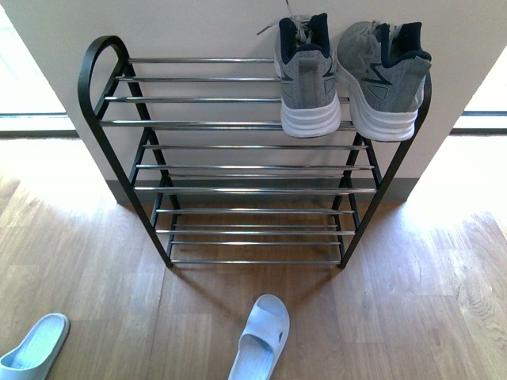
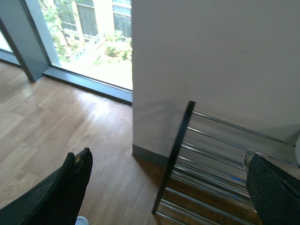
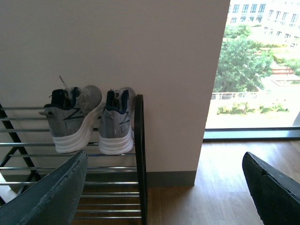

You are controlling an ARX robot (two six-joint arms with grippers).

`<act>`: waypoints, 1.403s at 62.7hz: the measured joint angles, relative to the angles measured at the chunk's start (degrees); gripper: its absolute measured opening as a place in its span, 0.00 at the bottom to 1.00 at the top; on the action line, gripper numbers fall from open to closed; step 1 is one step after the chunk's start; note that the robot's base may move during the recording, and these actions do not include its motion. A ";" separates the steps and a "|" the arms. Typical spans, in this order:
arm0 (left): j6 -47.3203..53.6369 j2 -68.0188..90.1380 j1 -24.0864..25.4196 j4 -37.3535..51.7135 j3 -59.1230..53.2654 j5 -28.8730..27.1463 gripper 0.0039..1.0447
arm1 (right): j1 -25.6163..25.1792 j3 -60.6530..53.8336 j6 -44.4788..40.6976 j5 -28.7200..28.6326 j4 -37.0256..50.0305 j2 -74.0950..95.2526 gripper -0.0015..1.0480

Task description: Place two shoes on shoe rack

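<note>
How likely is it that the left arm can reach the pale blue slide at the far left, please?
Probably yes: that slide lies alone on open floor, nothing over it, and the left claw is open and empty.

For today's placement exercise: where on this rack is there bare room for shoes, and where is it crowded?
Free: on the shoe rack, the top tier left of the sneakers, and all lower tiers. Crowded: top tier's right end, holding both sneakers.
</note>
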 joint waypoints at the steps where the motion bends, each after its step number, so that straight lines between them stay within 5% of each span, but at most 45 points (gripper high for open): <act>1: 0.09 -1.16 0.33 -0.09 -0.77 -0.28 0.91 | 0.00 0.00 0.00 -0.02 0.00 0.00 0.91; 13: 1.44 -8.79 2.23 0.52 -5.31 1.03 0.90 | 0.00 0.00 -0.02 -0.04 0.00 0.00 0.91; 18: 7.37 -10.47 4.90 13.46 -11.50 14.84 0.76 | 0.00 0.00 -0.02 0.07 0.00 0.00 0.91; 23: 12.00 -13.18 6.47 20.52 -17.27 22.03 0.62 | 0.00 0.00 0.00 0.02 0.00 0.00 0.91; 47: 15.23 -23.61 11.15 22.86 -30.03 26.69 0.01 | 0.00 0.00 -0.02 0.00 0.00 0.00 0.91; 55: 15.56 -27.80 15.65 22.03 -33.07 30.80 0.01 | 0.00 0.00 -0.02 0.00 0.00 0.00 0.91; 88: 15.56 -42.71 15.74 13.03 -38.95 31.32 0.01 | 0.00 0.00 -0.02 0.00 0.00 0.00 0.91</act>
